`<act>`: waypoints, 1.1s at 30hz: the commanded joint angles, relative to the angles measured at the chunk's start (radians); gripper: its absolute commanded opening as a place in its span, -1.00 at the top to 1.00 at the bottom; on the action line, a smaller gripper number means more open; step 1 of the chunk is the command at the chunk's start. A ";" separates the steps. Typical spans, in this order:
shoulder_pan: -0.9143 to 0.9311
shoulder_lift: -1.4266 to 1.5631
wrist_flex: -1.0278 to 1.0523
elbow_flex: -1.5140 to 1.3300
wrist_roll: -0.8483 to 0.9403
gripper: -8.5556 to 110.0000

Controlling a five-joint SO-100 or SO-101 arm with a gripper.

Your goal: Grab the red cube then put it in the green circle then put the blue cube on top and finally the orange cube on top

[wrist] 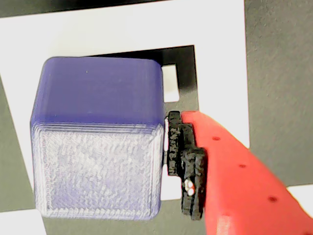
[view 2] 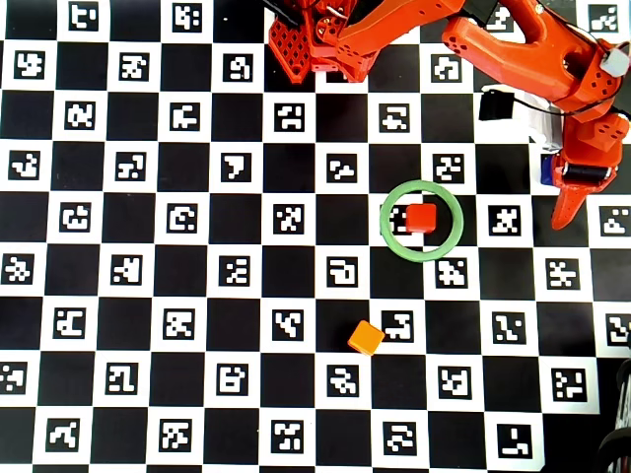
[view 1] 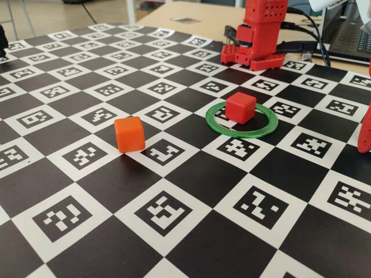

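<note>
On a black-and-white marker board, the red cube (view 2: 422,217) already sits inside the green circle (view 2: 389,235), roughly centred in the overhead view. The orange cube (view 2: 365,337) lies alone on the board, well apart from the ring, lower in that view. The red arm (view 2: 513,44) reaches to the right side of the overhead view, where only a sliver of the blue cube (wrist: 98,142) shows beside the wrist.

In the wrist view, the blue cube fills the left half, resting on a white square. One red finger with a black ridged pad (wrist: 185,164) stands just beside the cube's right face; whether it touches is unclear. The other finger is out of frame, so I cannot tell how wide the jaws stand.

The step in hand appears to be grasping the blue cube. A good grasp would press flat on opposite faces, squarely, so the cube stays level for stacking on the red one.
</note>
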State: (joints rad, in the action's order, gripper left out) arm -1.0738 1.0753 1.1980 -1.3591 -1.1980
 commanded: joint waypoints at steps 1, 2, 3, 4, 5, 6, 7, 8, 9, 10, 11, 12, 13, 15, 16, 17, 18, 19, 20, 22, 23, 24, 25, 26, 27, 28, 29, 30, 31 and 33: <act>-0.011 0.124 -0.006 0.009 0.006 0.10; -0.011 0.124 -0.008 0.008 0.008 0.11; -0.011 0.126 -0.009 0.006 0.009 0.12; -0.011 0.127 -0.012 0.003 0.012 0.13; -0.011 0.129 -0.017 0.000 0.015 0.16; -0.011 0.130 -0.017 -0.002 0.009 0.19; -0.011 0.130 -0.020 -0.003 0.009 0.21; -0.011 0.130 -0.023 -0.005 0.012 0.24; -0.011 0.130 -0.025 -0.005 0.017 0.27; -0.012 0.130 -0.026 -0.005 0.023 0.30; -0.012 0.130 -0.031 -0.005 0.031 0.33; -0.014 0.130 -0.032 -0.005 0.040 0.37; -0.017 0.129 -0.035 -0.005 0.046 0.41; -0.018 0.129 -0.041 -0.005 0.060 0.49; -0.018 0.129 -0.043 -0.005 0.064 0.52; -0.018 0.129 -0.046 -0.005 0.071 0.55; -0.017 0.129 -0.048 -0.005 0.077 0.58; -0.015 0.127 -0.048 -0.006 0.080 0.60; -0.014 0.127 -0.049 -0.008 0.084 0.61; -0.011 0.127 -0.052 -0.014 0.089 0.63; -0.011 0.127 -0.055 -0.015 0.094 0.64; -0.009 0.127 -0.055 -0.017 0.095 0.65; -0.009 0.127 -0.057 -0.017 0.100 0.65; -0.009 0.127 -0.057 -0.017 0.104 0.65; -0.008 0.127 -0.057 -0.017 0.112 0.66; -0.006 0.132 -0.057 -0.014 0.123 0.66; -0.002 0.138 -0.055 -0.012 0.137 0.67; 0.003 0.143 -0.049 -0.006 0.155 0.67; 0.009 0.152 -0.040 0.000 0.176 0.67; 0.029 0.175 -0.026 0.008 0.210 0.68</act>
State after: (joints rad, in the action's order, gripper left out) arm -1.0753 1.0876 1.1474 -1.3852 -1.0339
